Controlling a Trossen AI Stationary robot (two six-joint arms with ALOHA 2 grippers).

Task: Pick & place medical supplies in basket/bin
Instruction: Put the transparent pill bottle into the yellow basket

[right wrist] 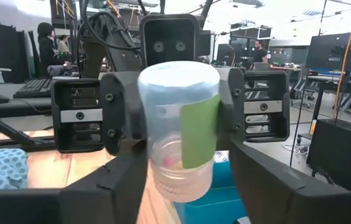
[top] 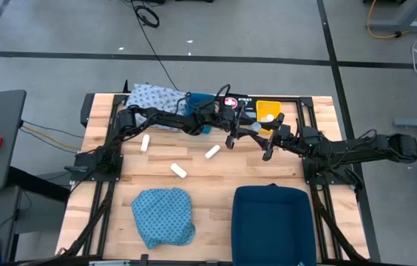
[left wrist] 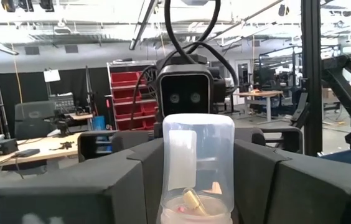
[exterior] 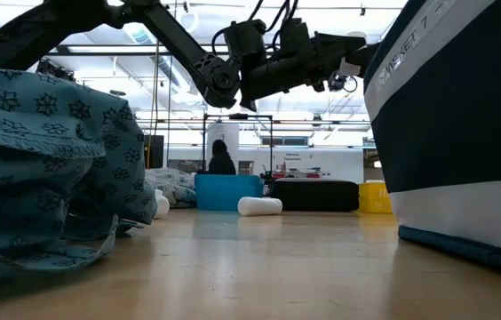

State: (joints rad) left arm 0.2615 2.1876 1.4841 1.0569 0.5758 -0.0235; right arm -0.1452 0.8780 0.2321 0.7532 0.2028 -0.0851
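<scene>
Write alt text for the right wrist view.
A clear vial with a green label is clamped in the left gripper, facing the camera, while the right gripper's dark fingers stand open on either side of it. A person sits in the workshop behind.

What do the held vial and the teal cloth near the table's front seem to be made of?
Vial: likely clear plastic, glossy; small contents show through, and a label is stuck on.
Teal cloth: soft matte fabric with a printed pattern; it lies rumpled in folds.
</scene>
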